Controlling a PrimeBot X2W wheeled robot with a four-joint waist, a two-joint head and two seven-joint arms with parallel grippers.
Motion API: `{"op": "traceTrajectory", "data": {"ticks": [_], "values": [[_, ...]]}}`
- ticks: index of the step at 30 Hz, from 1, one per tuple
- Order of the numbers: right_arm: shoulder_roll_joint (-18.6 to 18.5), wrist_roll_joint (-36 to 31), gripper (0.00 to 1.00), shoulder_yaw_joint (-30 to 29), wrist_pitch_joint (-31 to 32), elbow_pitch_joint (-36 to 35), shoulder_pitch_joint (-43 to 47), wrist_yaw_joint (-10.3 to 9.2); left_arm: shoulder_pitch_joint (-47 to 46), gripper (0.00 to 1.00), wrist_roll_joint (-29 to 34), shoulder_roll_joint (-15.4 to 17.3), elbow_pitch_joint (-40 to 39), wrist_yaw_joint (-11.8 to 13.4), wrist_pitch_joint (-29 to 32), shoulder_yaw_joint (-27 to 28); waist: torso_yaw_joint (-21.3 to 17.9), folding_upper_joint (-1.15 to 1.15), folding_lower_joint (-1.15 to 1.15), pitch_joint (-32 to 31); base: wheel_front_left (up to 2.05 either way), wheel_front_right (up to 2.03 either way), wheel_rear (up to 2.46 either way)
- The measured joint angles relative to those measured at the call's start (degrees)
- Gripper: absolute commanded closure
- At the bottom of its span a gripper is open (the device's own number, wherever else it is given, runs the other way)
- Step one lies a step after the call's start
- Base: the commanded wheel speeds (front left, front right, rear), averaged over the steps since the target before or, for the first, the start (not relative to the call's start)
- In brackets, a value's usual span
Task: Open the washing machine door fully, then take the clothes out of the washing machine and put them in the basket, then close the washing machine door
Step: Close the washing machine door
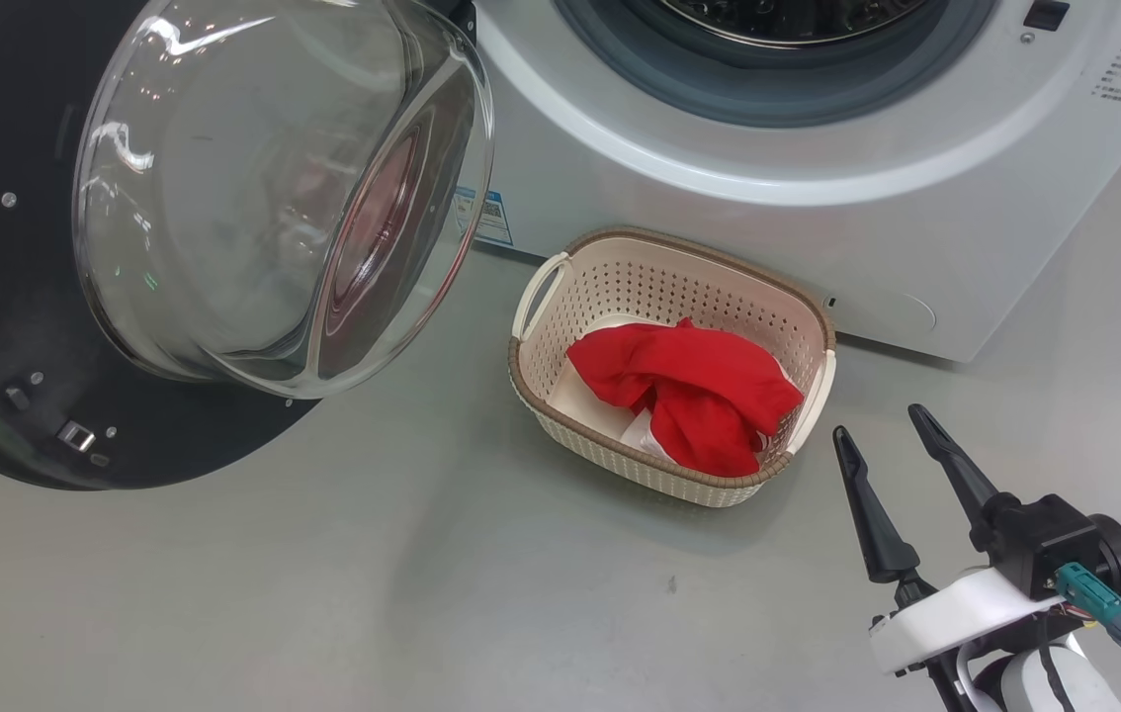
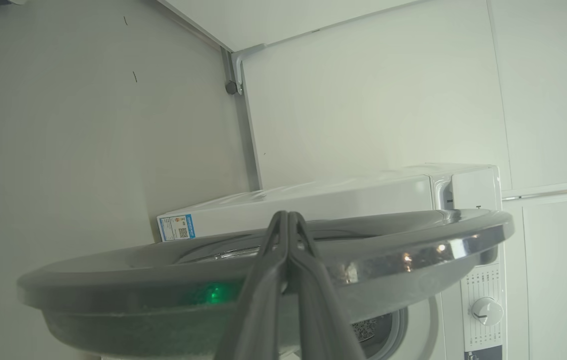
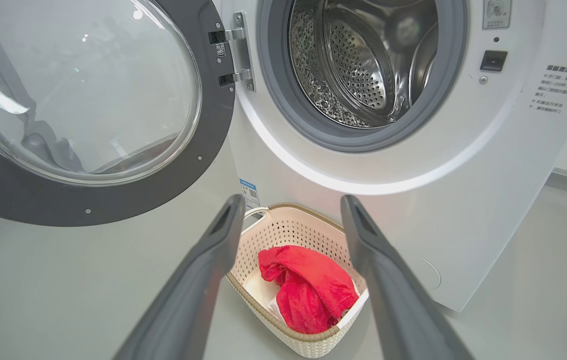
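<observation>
1. Clothes (image 1: 689, 391): a red bundle w/ a bit of white showing underneath, lying inside the basket (image 1: 669, 242) and bunched toward its right half. From the R wrist cam I see the same bundle (image 3: 308, 290) heaped against the near wall of the basket (image 3: 293, 230).
2. The basket sits on the grey floor (image 1: 422, 574), just in front of the washing machine (image 1: 679, 129), below the drum opening and a bit left of it. One loop handle faces the door side.
3. The drum (image 3: 358, 70) is bare steel as far as I can see in; no fabric in the part visible. Grey seal (image 3: 283, 100) rings it.
4. Blue label sticker (image 1: 493, 218) is on the machine's lower left corner, behind the basket.
5. Washing machine door (image 1: 7, 326) is swung wide open on its hinge (image 3: 236, 55), to the machine's left, glass bowl facing out toward me.
6. R gripper (image 1: 878, 421): fingers spread wide, nothing btwn them. It hangs over the floor just right of the basket, apart from it, tips pointing toward the machine.
7. L gripper (image 2: 287, 216): fingers pressed together, gripping nothing. On the L wrist cam the tips lie across the door's (image 2: 413, 245) shiny outer edge; can't tell if they touch it.
</observation>
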Motion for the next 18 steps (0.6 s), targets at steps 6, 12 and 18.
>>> {"op": "traceTrajectory", "data": {"ticks": [6, 12, 18], "values": [[-0.1, 0.1, 0.00, -0.1, 0.0, 0.0, -0.2, 0.00, 0.0, 1.00, -1.5, 0.5, 0.9, -1.5, 3.0, -0.5, 0.1, 0.00, 0.00, 0.0, 0.00, 0.00, 0.00], [-0.1, 0.1, 0.00, -0.1, 0.0, 0.0, -0.2, 0.00, 0.0, 1.00, -2.3, 0.5, 1.2, -3.6, 6.4, -1.4, 0.4, 0.00, 0.00, 0.0, 0.00, 0.00, 0.00], [-0.1, 0.1, 0.00, -0.1, 0.0, 0.0, -0.2, 0.00, 0.3, 1.00, -4.2, 0.2, 1.0, -5.1, 10.4, -2.6, 0.6, 0.00, 0.00, 0.0, 0.00, 0.00, 0.00]]}}
